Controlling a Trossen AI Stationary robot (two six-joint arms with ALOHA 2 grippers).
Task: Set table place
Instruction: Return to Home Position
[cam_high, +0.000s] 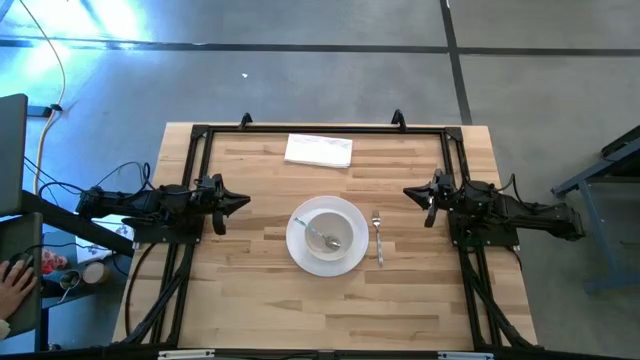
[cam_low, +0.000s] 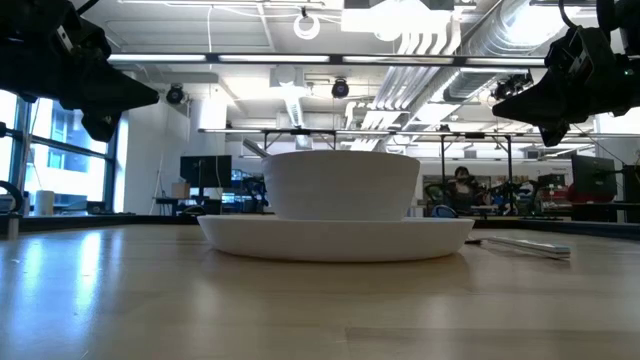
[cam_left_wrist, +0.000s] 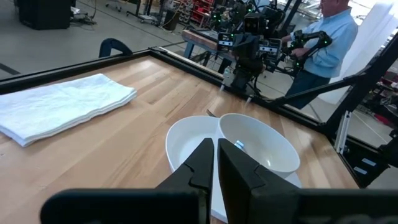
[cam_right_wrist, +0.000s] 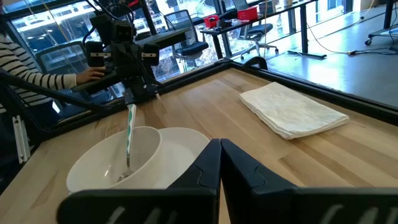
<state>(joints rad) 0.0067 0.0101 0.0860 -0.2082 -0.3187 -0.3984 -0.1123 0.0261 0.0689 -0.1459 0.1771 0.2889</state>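
Note:
A white round plate (cam_high: 300, 247) lies on the light wooden table (cam_high: 250, 300) at its middle. A smaller white bowl (cam_high: 330, 229) stands on the plate, and a metal spoon (cam_high: 322, 236) leans inside the bowl; its handle shows in the right wrist view (cam_right_wrist: 130, 134). A metal fork (cam_high: 378, 238) lies flat on the table just right of the plate. My left gripper (cam_high: 245, 203) hovers shut at the table's left side, and my right gripper (cam_high: 408, 192) hovers shut at the right side. Both are empty and above the table.
A folded white cloth (cam_high: 319, 150) lies near the table's far edge. A black metal rail frame (cam_high: 320, 128) runs around the tabletop. A person's hand (cam_high: 15, 278) shows beyond the table's left side. The near half of the table is bare wood.

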